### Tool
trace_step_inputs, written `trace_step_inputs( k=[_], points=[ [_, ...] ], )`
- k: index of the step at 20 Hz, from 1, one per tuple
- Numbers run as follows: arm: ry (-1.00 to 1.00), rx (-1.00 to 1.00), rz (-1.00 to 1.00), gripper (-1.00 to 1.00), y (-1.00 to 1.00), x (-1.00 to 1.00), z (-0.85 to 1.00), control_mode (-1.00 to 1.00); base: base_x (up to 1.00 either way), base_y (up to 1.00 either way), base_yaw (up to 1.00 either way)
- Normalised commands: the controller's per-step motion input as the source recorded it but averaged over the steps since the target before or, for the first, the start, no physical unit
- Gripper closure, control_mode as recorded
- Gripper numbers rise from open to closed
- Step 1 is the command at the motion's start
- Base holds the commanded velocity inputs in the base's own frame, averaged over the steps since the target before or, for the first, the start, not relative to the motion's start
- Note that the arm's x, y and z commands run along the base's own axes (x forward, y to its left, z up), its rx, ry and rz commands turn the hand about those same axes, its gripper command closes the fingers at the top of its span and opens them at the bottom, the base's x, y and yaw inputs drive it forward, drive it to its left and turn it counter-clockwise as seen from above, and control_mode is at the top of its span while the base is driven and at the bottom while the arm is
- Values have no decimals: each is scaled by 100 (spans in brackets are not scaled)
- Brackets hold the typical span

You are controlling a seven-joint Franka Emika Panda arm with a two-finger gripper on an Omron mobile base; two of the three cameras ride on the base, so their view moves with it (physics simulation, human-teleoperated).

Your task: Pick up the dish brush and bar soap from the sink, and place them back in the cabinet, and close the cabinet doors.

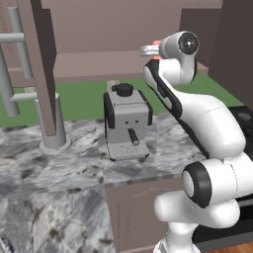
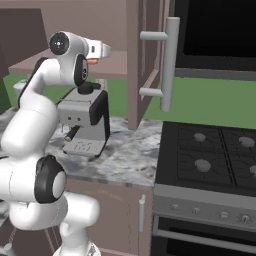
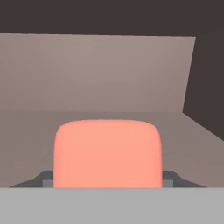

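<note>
Your gripper [image 3: 107,181] is closed on the bar soap [image 3: 107,153]: in the hand view the salmon-pink block sits squarely between the two dark fingertips [image 3: 43,179], one tip showing at each of its lower corners, with the jaws spread as far as the block's width. Straight ahead of the gripper you see the plain shelf [image 3: 192,144] of the cabinet [image 3: 96,72], its taupe back wall just beyond the soap and a darker side wall off to the right of that view.

From the left base view, your arm reaches up and forward so that the gripper [image 1: 148,49] is at the cabinet opening, level with the shelf [image 1: 99,64]; a sliver of the soap [image 1: 156,43] shows orange-red at the hand. The right base view gives the same picture from the other side, with the gripper [image 2: 104,51] pointing into the cabinet and the soap [image 2: 92,61] peeking out just beneath the hand.

Below the gripper, the grey coffee machine [image 1: 126,121] stands on the marbled surface [image 1: 59,168]. The cabinet doors are open: one [image 1: 42,64] stands to the left of the gripper in the left base view with its silver bar handle [image 1: 15,59], the other [image 2: 145,60] to the right of the gripper in the right base view, its handle [image 2: 169,62] facing you. Farther right and lower down sits the black stove [image 2: 210,155].
</note>
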Motion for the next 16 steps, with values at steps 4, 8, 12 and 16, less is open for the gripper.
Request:
trace_step_inputs(
  k=[4, 8, 12, 16],
  points=[
    [0, 0, 0, 100, 0, 41, -18, -100, 0, 0, 0],
    [0, 0, 0, 100, 0, 39, -11, -100, 0, 0, 0],
    [0, 0, 0, 100, 0, 35, -18, -100, 0, 0, 0],
    [3, 0, 0, 100, 3, 28, -21, -100, 0, 0, 0]
  ],
)
